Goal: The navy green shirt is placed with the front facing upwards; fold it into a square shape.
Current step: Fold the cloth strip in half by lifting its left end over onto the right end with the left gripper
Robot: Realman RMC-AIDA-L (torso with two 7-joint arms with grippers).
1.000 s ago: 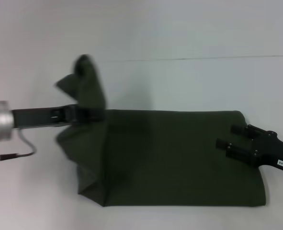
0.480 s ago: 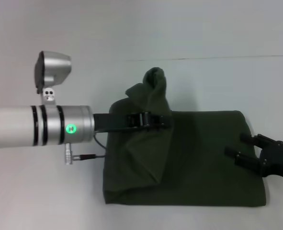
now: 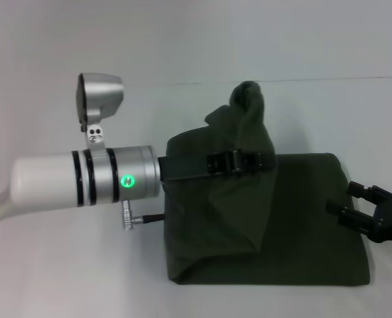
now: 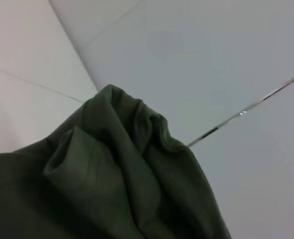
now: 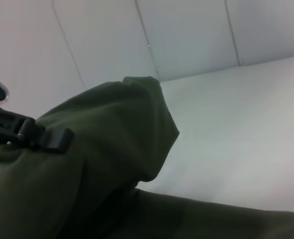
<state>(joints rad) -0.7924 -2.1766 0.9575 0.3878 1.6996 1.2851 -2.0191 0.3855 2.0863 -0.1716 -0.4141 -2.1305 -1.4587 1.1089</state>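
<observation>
The navy green shirt [image 3: 295,225] lies on the white table [image 3: 63,265] as a folded dark band, and I use it as the landmark for all places; no lettering shows on it, so the front print seems to be folded inside or hidden.

The left gripper [image 3: 265,161] is over the middle of the shirt, a little toward its far edge; its fingers are closed on a raised bunch of the cloth, which stands up above them as a peak and hangs down below them in a loose drape. It holds the cloth high, I judge, so that this lifted side can travel over the flat part without dragging it; the fold line sits under the drape, on the shirt's left portion.

The right gripper [image 3: 355,202] is at the shirt's right edge, low and near the cloth; its two fingers stand apart and hold nothing. It probably waits there to steady that edge, or simply to keep out of the way of the fold.

The fold looks about halfway; the carried side should be laid toward the right edge and then released flat. A risk is that the bunched cloth falls wrinkled, so the shape would not be square.
</observation>
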